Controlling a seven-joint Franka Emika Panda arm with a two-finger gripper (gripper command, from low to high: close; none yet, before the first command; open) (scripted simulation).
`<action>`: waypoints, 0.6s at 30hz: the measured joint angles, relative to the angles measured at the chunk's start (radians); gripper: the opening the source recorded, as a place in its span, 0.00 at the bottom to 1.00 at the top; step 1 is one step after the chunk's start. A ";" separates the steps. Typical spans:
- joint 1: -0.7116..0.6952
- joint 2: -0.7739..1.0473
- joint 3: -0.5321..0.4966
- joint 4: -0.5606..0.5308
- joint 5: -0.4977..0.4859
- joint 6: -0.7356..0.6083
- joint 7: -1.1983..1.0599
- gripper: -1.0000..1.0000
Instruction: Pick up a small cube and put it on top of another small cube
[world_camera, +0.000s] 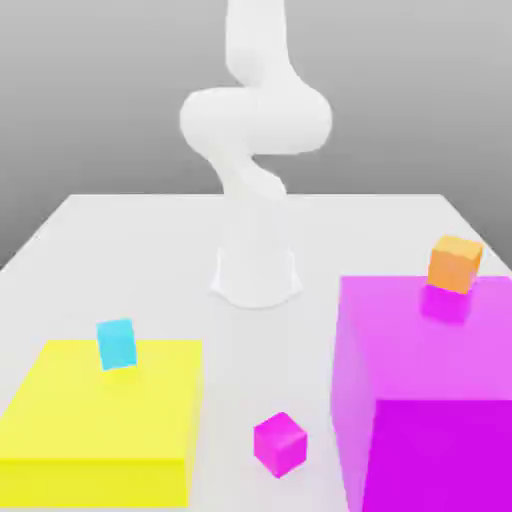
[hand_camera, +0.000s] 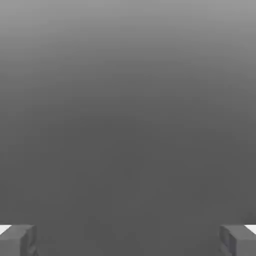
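"Orange cube (world_camera: 455, 264) at the right of the exterior view, up on the big magenta block (world_camera: 440, 340). Where might it go?"

"Cyan cube (world_camera: 117, 344) on the yellow slab (world_camera: 105, 400), left side, or the magenta cube (world_camera: 280, 444), bottom middle. I can't tell which."

"And the hand view?"

"End effector (hand_camera: 128, 240) along the bottom edge, fingers wide apart, nothing between. I'd come straight down over the orange one, square to its faces, then close gently."

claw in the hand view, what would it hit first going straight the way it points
The way looks free: past the open claw there is just plain grey, no cube or block, though depth is hard to judge there.
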 joint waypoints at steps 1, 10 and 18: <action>0.015 0.037 0.010 0.003 -0.012 0.017 -0.032 0.50; 0.194 0.362 0.093 -0.036 -0.093 0.191 -0.386 0.50; 0.354 0.653 0.187 -0.077 -0.182 0.346 -0.695 0.50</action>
